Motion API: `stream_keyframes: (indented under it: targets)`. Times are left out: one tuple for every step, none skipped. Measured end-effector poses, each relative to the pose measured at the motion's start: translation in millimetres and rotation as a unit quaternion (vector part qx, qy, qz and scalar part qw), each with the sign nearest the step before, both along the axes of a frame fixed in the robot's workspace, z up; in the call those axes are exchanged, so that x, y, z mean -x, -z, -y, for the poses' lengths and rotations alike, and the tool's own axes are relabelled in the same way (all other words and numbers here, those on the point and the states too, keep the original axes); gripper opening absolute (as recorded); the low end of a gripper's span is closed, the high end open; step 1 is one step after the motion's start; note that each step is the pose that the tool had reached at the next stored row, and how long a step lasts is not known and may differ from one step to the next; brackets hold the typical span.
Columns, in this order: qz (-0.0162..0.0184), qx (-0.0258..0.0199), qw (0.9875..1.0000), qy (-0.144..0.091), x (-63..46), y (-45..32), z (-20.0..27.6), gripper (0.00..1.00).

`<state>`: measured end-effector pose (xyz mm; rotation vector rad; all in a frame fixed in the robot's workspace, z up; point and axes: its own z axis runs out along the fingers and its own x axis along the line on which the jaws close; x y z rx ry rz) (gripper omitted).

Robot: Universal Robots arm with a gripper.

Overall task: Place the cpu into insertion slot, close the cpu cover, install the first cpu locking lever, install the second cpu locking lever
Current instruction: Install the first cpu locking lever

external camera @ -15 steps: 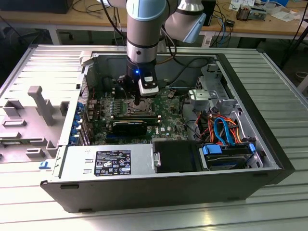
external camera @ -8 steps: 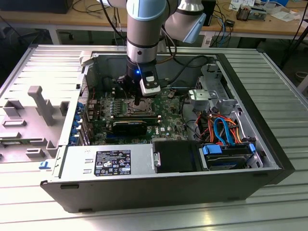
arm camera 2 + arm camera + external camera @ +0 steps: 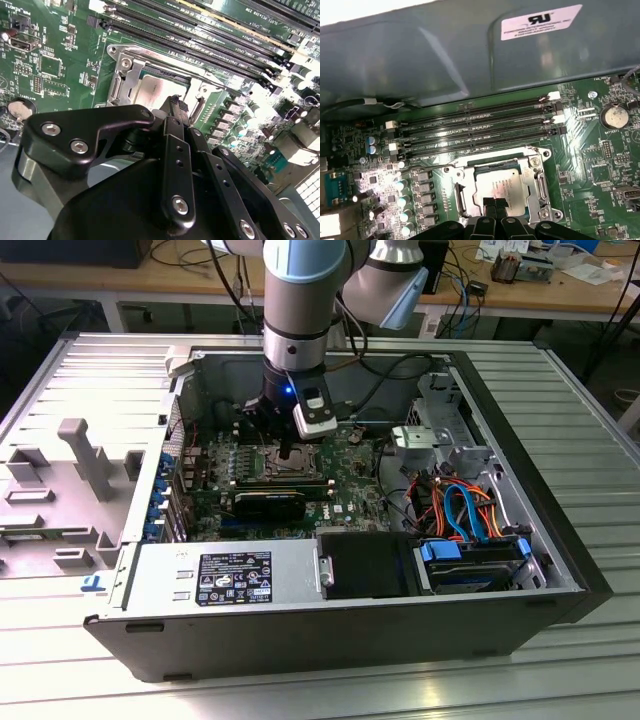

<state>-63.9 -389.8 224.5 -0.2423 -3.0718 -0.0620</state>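
In both wrist views the cpu (image 3: 501,181) (image 3: 159,90) lies flat in the insertion slot (image 3: 470,172), its dull silver top showing. The cpu cover (image 3: 540,182) (image 3: 125,80) lies down around it as a silver frame. My gripper (image 3: 495,202) (image 3: 176,104) is shut with its black fingertips together, nothing between them, right over the socket's near edge and the chip's rim. Whether the tips touch it I cannot tell. In the exterior view the gripper (image 3: 287,452) reaches down into the open computer case onto the socket (image 3: 283,464).
Long black memory slots (image 3: 480,131) (image 3: 200,35) run beside the socket. A coin battery (image 3: 613,116) sits on the green board. The grey case wall (image 3: 445,55) rises close behind. A black card (image 3: 270,505), power supply (image 3: 220,575) and cabled drive bay (image 3: 470,515) crowd the case.
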Motion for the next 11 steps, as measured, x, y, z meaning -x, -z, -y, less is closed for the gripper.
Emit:
stream_keyframes:
  targets:
    - [0.0, 0.0, 1.0, -0.004, 0.0, 0.0, 0.0, 0.11]
    - [0.0, 0.0, 1.0, -0.007, 0.0, 0.0, 0.0, 0.11]
    - [0.0, 0.0, 0.9999, -0.012, 0.0, 0.0, 0.0, 0.11]
    - [0.0, 0.0, 0.9999, -0.015, 0.0, 0.0, 0.0, 0.11]
    - [0.0, 0.0, 0.9997, -0.024, 0.0, 0.0, 0.0, 0.11]
    - [0.0, 0.0, 0.9995, -0.03, 0.0, 0.0, 0.0, 0.11]
    - [0.0, 0.0, 0.9994, -0.034, 0.0, 0.0, 0.0, 0.11]
    - [0.0, 0.0, 0.9993, -0.038, 0.0, 0.0, 0.0, 0.11]
    - [0.0, 0.0, 0.9991, -0.042, 0.0, 0.0, 0.0, 0.11]
    - [0.0, 0.0, 0.9989, -0.047, 0.0, 0.0, 0.0, 0.11]
    - [0.0, 0.0, 0.998, -0.063, 0.0, 0.0, 0.0, 0.11]
